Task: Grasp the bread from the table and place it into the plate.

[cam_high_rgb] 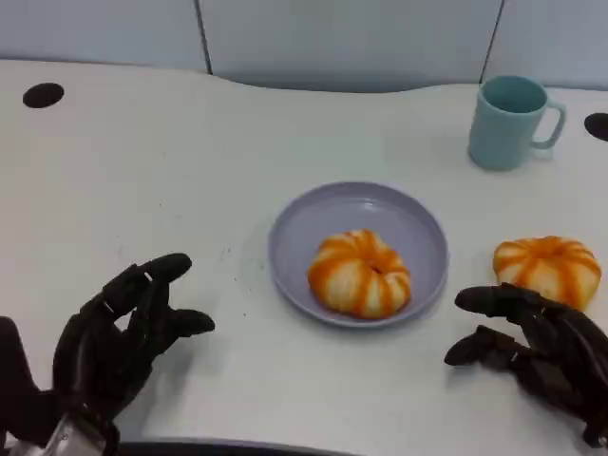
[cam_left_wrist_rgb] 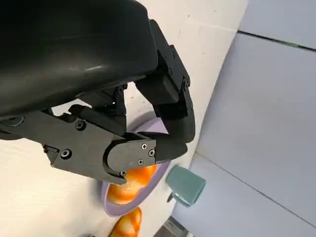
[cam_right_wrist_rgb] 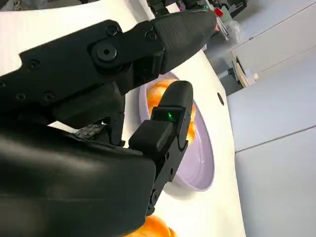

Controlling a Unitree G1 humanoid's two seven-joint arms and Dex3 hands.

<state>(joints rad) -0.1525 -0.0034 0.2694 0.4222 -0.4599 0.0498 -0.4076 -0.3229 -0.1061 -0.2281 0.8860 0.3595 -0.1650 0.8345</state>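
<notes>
Left hand at the lower left of the head view, black fingers apart and half-curled toward the frame's centre — nothing held between them. A sliver of silver forearm at the bottom edge beneath it. Right hand at the lower right, fingers spread and reaching toward the left of the frame, palm empty. In the left wrist view, rounded black shell across the upper left, fingers bent and parted. In the right wrist view, fingers likewise separated — gripping nothing
</notes>
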